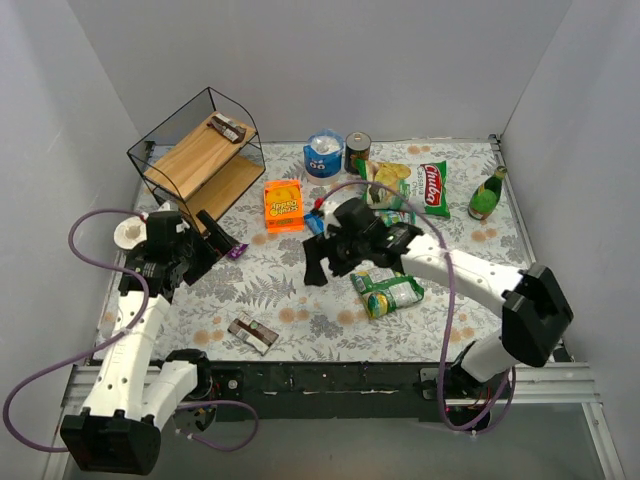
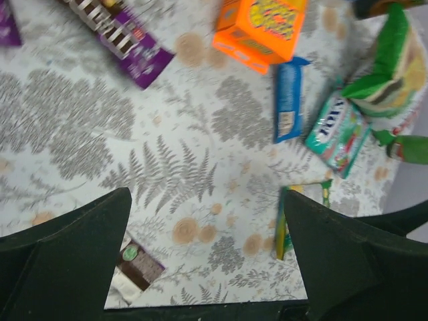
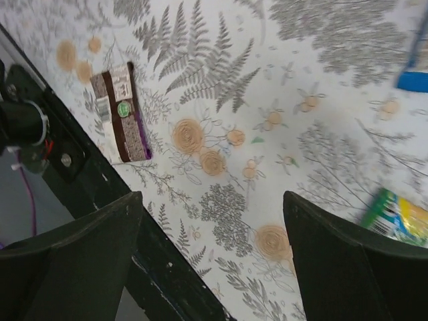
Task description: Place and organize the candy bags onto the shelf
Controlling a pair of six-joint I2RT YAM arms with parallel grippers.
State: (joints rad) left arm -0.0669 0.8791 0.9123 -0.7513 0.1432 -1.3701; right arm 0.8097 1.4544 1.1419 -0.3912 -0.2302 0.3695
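- Brown wrapper (image 1: pixel 228 127) lies on the top board of the shelf (image 1: pixel 190 155), which stands at the far left of the surface (image 1: pixel 300 290).
- Left end effector (image 2: pixel 206 200) hangs spread and empty in front of the shelf, with a purple bar (image 2: pixel 120 37) just beside it.
- Right end effector (image 3: pixel 212 197) hovers spread and empty over the middle of the surface.
- Second brown wrapper (image 3: pixel 120 114) lies at the near edge.
- Blue wrapper (image 2: pixel 289 100) and teal pouch (image 2: pixel 338 130) lie side by side near an orange box (image 2: pixel 264 30).

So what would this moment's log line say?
left gripper: open | right gripper: open | shelf: one candy bag | front brown bag: not shelved
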